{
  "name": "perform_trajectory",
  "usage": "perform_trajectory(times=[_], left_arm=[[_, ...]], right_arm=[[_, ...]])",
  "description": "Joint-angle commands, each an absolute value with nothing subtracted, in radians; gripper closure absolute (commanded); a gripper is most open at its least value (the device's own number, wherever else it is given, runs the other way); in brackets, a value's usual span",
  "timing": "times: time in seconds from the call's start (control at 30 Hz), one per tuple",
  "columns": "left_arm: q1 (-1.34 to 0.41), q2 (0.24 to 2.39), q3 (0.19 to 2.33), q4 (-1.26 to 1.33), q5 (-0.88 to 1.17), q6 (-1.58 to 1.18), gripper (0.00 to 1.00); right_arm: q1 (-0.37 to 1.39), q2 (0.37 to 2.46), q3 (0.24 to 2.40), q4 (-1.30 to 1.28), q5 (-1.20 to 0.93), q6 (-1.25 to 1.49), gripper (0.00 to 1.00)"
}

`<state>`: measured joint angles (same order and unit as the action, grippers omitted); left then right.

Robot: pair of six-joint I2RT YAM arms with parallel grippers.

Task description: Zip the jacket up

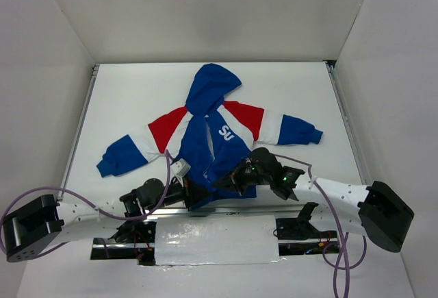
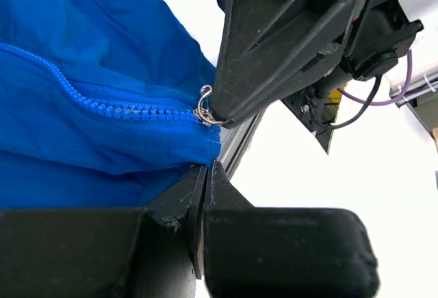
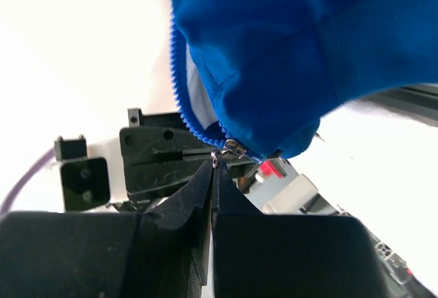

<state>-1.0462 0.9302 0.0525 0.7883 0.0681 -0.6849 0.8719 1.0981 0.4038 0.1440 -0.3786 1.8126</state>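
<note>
The blue jacket (image 1: 217,130) lies flat on the white table, hood far, hem near, and its front is open with the zipper teeth (image 2: 116,103) apart. My left gripper (image 1: 198,193) is at the hem, and in the left wrist view it (image 2: 205,169) is shut on the blue hem fabric just below the zipper's bottom end. My right gripper (image 1: 234,178) meets it from the right. In the right wrist view it (image 3: 214,163) is shut on the small metal zipper pull (image 3: 231,150) at the hem. Its fingers (image 2: 274,51) show in the left wrist view, touching the slider (image 2: 203,113).
White walls enclose the table on three sides. A metal rail (image 1: 226,209) and a white sheet (image 1: 215,240) run along the near edge between the arm bases. Purple cables (image 1: 41,192) loop from both arms. The small white box by the jacket's left hem is part of my left arm.
</note>
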Motion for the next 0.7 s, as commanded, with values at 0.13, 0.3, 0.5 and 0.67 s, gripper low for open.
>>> perform_trajectory(times=[0.13,0.3,0.5,0.67], left_arm=[[-1.120,0.999,0.054,0.768,0.095,-0.684,1.00],[-1.144,1.064,0.064,0.791,0.100,-0.692,1.00],[-1.173,1.126,0.075,0.790,0.081,-0.701,1.00],[-1.215,1.204,0.092,0.812,0.058,-0.712,1.00]], right_arm=[[0.772,1.179,0.479,0.168,-0.336,1.847,1.00],[0.785,1.243,0.476,0.351,-0.411,1.879,1.00],[0.779,1.170,0.492,0.331,-0.360,1.908,1.00],[0.779,1.204,0.552,0.350,-0.377,1.933,1.00]])
